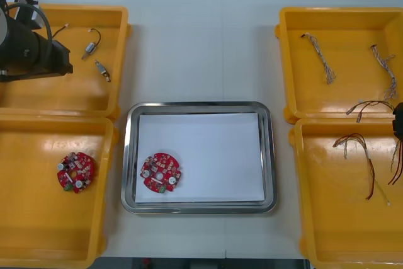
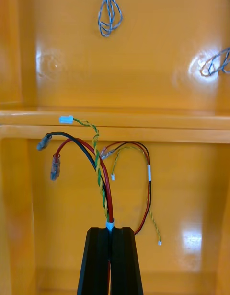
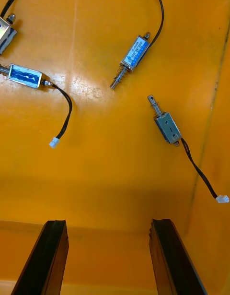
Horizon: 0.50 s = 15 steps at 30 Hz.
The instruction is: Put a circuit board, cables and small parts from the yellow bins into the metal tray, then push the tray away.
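A round red circuit board (image 1: 161,172) lies at the near left of the white-lined metal tray (image 1: 198,206). A second board (image 1: 75,172) rests in the near left yellow bin (image 1: 38,244). My left gripper (image 3: 108,223) hangs open above the far left bin (image 1: 75,99), short of several small metal parts (image 3: 134,55) with black leads. At the table's right edge, my right gripper (image 2: 110,232) is shut on a red and yellow cable (image 2: 98,165), whose ends reach over the wall between the two right bins. In the front view that gripper (image 1: 398,121) is a dark shape.
Twisted blue and white cables (image 1: 321,58) lie in the far right bin (image 1: 289,61). One more red and yellow cable lies in the near right bin (image 1: 308,218). The tray's white sheet (image 1: 214,149) is bare to the right of the board.
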Available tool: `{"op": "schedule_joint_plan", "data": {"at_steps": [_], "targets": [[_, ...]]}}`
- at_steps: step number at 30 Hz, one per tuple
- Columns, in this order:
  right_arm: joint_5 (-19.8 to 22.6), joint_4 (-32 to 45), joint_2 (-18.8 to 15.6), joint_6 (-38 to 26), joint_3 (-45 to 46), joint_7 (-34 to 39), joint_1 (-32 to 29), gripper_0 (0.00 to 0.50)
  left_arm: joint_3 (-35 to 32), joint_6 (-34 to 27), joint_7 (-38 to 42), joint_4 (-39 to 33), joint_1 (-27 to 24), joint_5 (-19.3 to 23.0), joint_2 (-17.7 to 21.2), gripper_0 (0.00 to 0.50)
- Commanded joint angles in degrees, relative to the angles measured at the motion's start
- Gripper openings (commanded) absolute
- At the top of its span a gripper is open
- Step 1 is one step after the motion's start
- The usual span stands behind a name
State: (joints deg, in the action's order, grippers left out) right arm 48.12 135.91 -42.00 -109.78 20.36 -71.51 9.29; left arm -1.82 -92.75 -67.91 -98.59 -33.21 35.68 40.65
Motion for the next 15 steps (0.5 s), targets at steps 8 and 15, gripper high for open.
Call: {"op": "schedule_joint_plan", "data": {"at_steps": [8, 15], "targets": [[2.15, 1.72, -4.23, -0.22, -7.62, -11.28, 8.47, 0.0, 0.76, 4.42, -8.47, 0.76, -2.56, -1.05, 2.16, 0.5], [3.99, 1.64, -4.84, -0.22, -12.81, -12.78, 11.19, 0.0, 0.76, 9.69, -9.17, 5.25, -3.7, -3.24, 2.16, 0.5]]}}
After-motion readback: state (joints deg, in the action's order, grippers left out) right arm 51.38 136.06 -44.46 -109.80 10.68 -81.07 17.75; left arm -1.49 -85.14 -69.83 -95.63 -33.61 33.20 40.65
